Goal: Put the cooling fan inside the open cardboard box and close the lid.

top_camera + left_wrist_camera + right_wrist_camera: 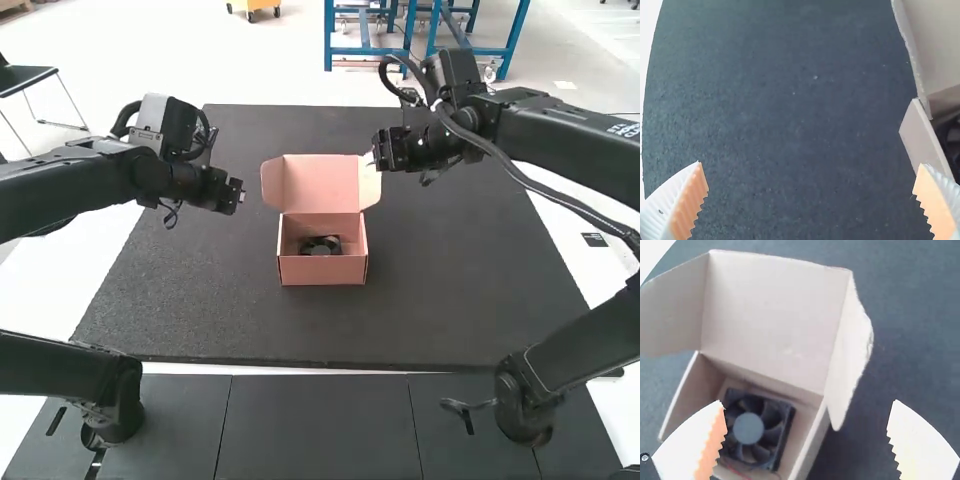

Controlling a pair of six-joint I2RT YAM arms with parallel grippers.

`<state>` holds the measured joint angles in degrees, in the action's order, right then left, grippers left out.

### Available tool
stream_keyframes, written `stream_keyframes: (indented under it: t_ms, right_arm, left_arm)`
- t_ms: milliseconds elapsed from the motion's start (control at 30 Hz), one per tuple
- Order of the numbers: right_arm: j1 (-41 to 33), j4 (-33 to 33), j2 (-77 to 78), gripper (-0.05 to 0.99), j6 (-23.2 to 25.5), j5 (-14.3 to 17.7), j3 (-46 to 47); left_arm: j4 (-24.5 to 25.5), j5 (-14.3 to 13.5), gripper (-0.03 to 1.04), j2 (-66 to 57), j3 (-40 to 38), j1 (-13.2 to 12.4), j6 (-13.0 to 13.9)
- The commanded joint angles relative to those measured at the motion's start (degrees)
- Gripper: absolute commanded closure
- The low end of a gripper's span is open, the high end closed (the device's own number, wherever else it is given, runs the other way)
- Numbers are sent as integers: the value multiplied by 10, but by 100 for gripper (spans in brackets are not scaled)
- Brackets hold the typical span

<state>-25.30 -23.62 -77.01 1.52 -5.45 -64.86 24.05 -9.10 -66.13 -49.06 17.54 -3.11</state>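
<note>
Tabletop [60,270] is white, with a big black grainy rubber mat [450,280] covering most of it. A row of smooth dark panels [320,430] runs along the near edge, where the arm bases sit. The mat looks flat and evenly speckled in the left wrist view.

Roughly mid-mat sits the small pinkish-tan cardboard box [322,262]. The black square cooling fan [322,244] is down inside it, lying flat on the bottom. In the right wrist view you can see the fan's round hub and blades [757,432] tucked against the box wall. The lid [310,184] isn't closed. It stands upright off the far edge of the box, with its two side flaps sticking out left and right.

The left gripper [238,195] hangs just off the left side of the lid, apart from it, above bare mat. From its own camera [810,175] the white ribbed fingers with orange pads [687,200] are spread wide with nothing between them. The box's edge and a flap [920,140] sit right by one fingertip.

The right gripper [378,153] is up by the lid's right flap, very close. I can't tell if it's actually touching. Its own view [806,410] shows the fingers spread wide too, holding nothing, looking down over the open box.
</note>
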Motion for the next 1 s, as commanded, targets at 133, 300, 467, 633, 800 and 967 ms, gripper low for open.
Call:
stream_keyframes:
  t_ms: [133, 300, 467, 633, 800, 967]
  right_arm:
    - [27, 54, 16, 21, 13, 23, 54]
    - [27, 90, 11, 22, 14, 20, 75]
    - [24, 96, 1, 22, 23, 14, 77]
    - [27, 103, -16, 22, 23, 6, 78]
    - [32, 126, -41, 22, 23, 1, 76]
    - [32, 159, -72, 22, 32, -6, 70]
  left_arm:
    - [-38, -21, 4, -26, 19, -20, -12]
    - [-67, -22, 4, -56, 22, -24, -11]
    - [-96, -22, 4, -88, 19, -24, -11]
    - [-117, -22, 4, -117, 5, -24, -12]
    - [-128, -23, 4, -140, -10, -24, -12]
    - [-131, -24, 4, -157, -31, -24, -12]
